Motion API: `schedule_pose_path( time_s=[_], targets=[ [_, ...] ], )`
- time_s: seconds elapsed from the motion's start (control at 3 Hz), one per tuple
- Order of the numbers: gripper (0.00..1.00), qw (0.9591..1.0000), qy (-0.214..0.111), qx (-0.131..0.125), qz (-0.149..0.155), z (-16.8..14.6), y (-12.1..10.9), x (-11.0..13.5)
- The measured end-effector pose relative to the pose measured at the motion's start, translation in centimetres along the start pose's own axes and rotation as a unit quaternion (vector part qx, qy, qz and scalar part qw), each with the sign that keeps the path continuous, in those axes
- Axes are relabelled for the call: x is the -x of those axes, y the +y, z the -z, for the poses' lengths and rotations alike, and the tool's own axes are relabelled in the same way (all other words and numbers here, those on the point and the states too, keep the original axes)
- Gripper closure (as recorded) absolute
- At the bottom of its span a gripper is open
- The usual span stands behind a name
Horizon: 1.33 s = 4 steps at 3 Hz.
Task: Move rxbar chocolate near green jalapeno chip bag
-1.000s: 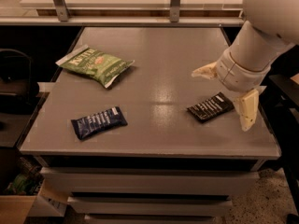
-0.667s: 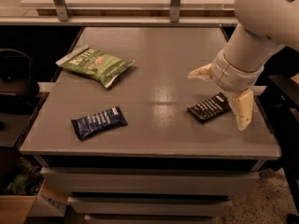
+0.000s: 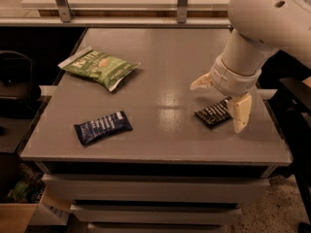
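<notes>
Gaping wide, the claw [image 3: 221, 98] is straddling the rxbar chocolate [image 3: 213, 115] on the counter [image 3: 160, 72], well apart from the green jalapeno chip bag [image 3: 99, 68].

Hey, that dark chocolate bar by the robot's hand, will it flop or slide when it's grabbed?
The rxbar chocolate lies flat and thin on the table, so it probably stays fairly stiff and won't roll. The table's sheen suggests the small wrapper may slide if nudged sideways. The open hand is over it, one finger to each side.
</notes>
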<state>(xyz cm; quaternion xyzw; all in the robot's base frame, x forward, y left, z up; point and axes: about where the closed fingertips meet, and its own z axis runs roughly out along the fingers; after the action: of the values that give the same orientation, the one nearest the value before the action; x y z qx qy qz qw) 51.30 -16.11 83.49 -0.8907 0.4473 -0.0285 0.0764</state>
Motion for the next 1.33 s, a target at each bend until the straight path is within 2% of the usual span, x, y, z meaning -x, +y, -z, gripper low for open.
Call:
schedule_pose_path(
  time_s=[1.0,1.33],
  targets=[
    [0.85,0.9999,-0.013,0.007,0.004,-0.1,-0.32,0.23],
    [1.0,0.9998,-0.016,0.006,0.005,-0.2,-0.4,0.24]
  ],
)
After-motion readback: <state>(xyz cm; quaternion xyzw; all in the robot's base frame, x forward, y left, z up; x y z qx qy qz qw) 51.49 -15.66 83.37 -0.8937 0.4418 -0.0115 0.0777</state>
